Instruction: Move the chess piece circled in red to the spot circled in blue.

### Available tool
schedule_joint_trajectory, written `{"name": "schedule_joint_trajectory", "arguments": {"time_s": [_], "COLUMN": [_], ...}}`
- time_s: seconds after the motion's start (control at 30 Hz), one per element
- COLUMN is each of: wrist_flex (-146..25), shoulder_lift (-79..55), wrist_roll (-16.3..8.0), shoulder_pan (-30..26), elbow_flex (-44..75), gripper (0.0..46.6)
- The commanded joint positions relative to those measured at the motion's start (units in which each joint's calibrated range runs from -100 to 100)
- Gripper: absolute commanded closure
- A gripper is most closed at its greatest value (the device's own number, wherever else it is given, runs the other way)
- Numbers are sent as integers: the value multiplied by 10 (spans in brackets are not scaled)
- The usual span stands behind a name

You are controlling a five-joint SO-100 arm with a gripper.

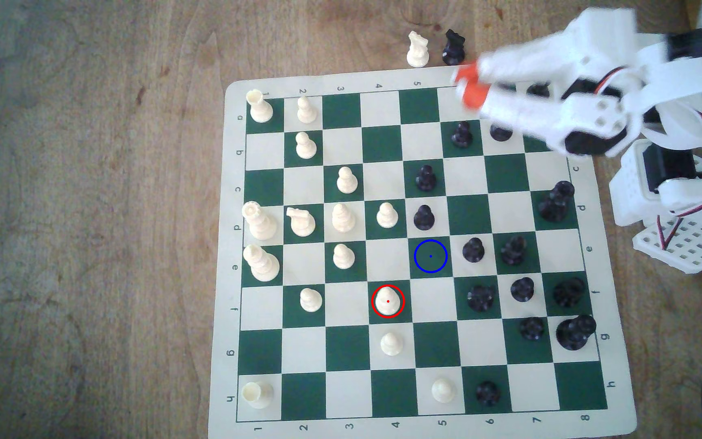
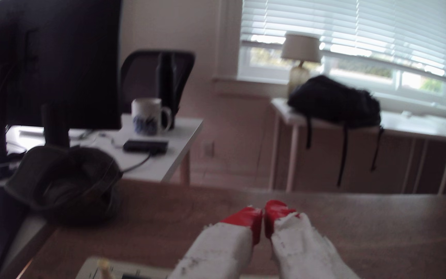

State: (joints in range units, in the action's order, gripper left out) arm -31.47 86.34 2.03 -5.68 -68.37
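1. Wood tabletop (image 1: 87,211), brown and grained, carries a green-and-cream chessboard (image 1: 383,84) with cream pieces toward the exterior view's left and black pieces toward its right.
2. Beyond the tabletop, the wrist view shows a white desk (image 2: 160,161) with a dark monitor (image 2: 55,61), a mug (image 2: 149,115) and a dark chair (image 2: 160,75) behind it; a window with blinds (image 2: 350,35), a lamp (image 2: 301,53) and a black bag (image 2: 334,102) on a low white shelf stand farther off.
3. A cream knight (image 1: 417,50) and a black knight (image 1: 453,47) stand off the board, just past its far edge.
4. The chess piece (image 1: 387,300), a cream bishop ringed in red, stands upright on a green square.
5. The spot (image 1: 430,256), a green square ringed in blue, lies diagonally next to it, with nothing on it.
6. The gripper (image 1: 469,86) hovers blurred over the board's far edge, well apart from the bishop; its red-tipped fingers (image 2: 246,218) sit nearly together, holding nothing.
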Motion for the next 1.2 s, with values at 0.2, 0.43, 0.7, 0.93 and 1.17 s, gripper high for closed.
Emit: {"name": "schedule_joint_trajectory", "arguments": {"time_s": [0.2, 0.43, 0.7, 0.93, 1.17], "wrist_flex": [-156, -165, -167, -173, -173], "shoulder_lift": [-215, -391, -503, -629, -703], "wrist_roll": [-25, -29, -34, -30, -25], "shoulder_pan": [-107, -121, -139, -150, -143], "elbow_flex": [176, 237, 289, 361, 414], "gripper": [440, 416, 349, 334, 350]}}
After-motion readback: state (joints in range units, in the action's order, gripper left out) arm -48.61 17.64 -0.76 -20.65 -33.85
